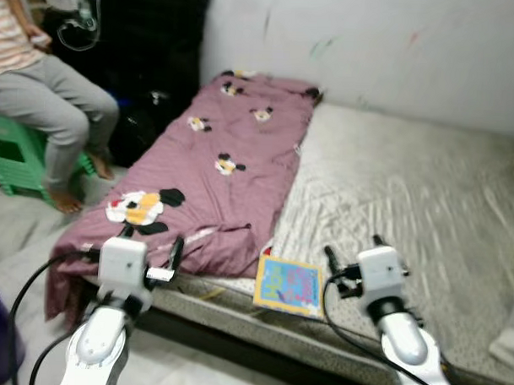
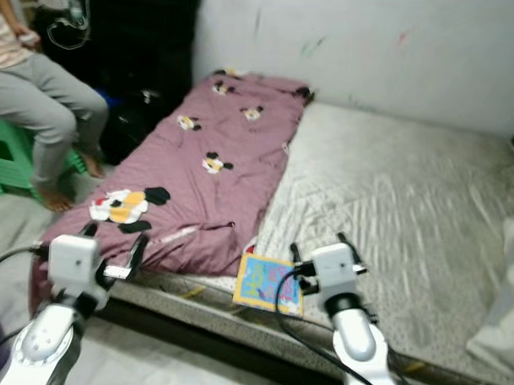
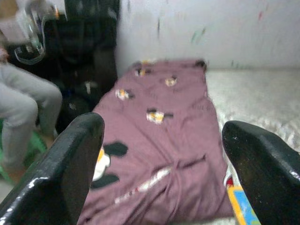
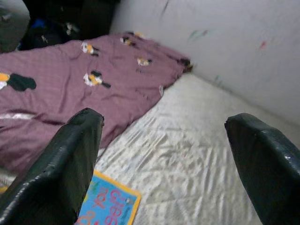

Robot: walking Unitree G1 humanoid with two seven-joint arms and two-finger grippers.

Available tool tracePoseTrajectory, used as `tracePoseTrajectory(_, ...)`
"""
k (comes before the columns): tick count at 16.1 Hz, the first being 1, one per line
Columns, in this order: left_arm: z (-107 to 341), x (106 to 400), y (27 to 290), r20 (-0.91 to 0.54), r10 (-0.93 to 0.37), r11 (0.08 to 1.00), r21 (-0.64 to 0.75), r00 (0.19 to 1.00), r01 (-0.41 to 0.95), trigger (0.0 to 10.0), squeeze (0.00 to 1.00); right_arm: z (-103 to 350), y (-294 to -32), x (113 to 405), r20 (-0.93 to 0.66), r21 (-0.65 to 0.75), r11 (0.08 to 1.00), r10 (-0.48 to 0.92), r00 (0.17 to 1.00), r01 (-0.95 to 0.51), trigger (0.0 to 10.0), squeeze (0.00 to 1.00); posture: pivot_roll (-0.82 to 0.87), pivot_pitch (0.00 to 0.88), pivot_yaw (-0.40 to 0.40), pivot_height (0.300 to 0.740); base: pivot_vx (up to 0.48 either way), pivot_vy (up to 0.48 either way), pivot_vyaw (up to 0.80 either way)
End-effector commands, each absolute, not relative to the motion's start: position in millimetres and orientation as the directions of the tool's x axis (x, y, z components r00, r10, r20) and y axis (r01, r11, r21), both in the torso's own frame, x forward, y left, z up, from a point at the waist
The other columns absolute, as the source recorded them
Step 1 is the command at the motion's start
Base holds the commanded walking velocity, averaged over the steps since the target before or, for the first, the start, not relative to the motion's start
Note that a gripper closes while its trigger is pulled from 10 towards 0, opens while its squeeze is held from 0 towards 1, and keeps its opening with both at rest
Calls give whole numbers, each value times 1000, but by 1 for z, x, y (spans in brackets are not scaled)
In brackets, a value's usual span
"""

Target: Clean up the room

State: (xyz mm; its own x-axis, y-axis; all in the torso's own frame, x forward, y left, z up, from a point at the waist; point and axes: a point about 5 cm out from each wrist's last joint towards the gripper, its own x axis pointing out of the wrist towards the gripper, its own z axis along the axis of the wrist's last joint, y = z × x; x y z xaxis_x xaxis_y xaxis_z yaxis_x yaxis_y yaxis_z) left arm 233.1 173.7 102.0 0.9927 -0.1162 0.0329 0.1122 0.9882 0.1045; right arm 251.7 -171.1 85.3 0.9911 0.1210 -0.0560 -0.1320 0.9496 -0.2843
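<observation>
The seated person in grey trousers [image 1: 49, 101] is cut off above the chest. The colourful children's book [image 1: 289, 286] has lettering too blurred to read. A pale bundle [image 1: 509, 341] runs past the right edge.

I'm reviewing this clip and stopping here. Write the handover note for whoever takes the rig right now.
Left gripper: open, empty, raised before the near edge of the maroon cartoon-print blanket.
Right gripper: open, empty, raised over the near edge of the pale quilted mattress.
Colourful flat picture book lies on the mattress's near edge, between the grippers, beside the blanket's corner.
A person sits on a green plastic stool to the left.
Done: nothing grasped yet.
Left: probably pick up the book and tidy the blanket.
</observation>
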Motion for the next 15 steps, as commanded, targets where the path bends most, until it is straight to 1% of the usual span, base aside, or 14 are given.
tracePoseTrajectory(1, 97, 228, 179, 5, -106, 989, 109, 994, 105, 10000, 0, 87, -169, 254, -54, -278, 950, 131, 990, -140, 10000, 0, -36, 0, -3, 740, 0, 0, 0)
tracePoseTrajectory(2, 96, 228, 179, 4, -106, 989, 108, 994, 105, 10000, 0, 87, -169, 254, -55, -278, 950, 130, 990, -140, 10000, 0, -36, 0, -3, 740, 0, 0, 0)
tracePoseTrajectory(3, 96, 228, 179, 2, -107, 988, 108, 994, 106, 10000, 0, 86, -169, 254, -57, -278, 950, 129, 990, -140, 10000, 0, -36, 0, -3, 740, 0, 0, -488)
tracePoseTrajectory(7, 96, 226, 181, 2, -90, 989, 118, 996, 89, 10000, 0, 85, -169, 252, -63, -272, 952, 127, 990, -140, 10000, 0, -34, 0, -2, 740, 0, 0, -800)
tracePoseTrajectory(11, 96, 224, 178, 7, -105, 984, 143, 994, 103, 10000, 0, 82, -170, 248, -69, -271, 952, 126, 990, -140, 10000, 0, -34, 0, 0, 740, 0, 0, -731)
tracePoseTrajectory(14, 95, 223, 179, 7, -107, 984, 143, 994, 105, 10000, 0, 80, -170, 247, -70, -276, 951, 125, 990, -139, 10000, 0, -29, 0, 7, 740, 0, 0, 0)
tracePoseTrajectory(15, 95, 224, 178, 7, -107, 984, 141, 994, 105, 10000, 0, 81, -170, 249, -64, -277, 952, 120, 991, -133, 10000, 0, -29, 0, 10, 740, 0, -274, 0)
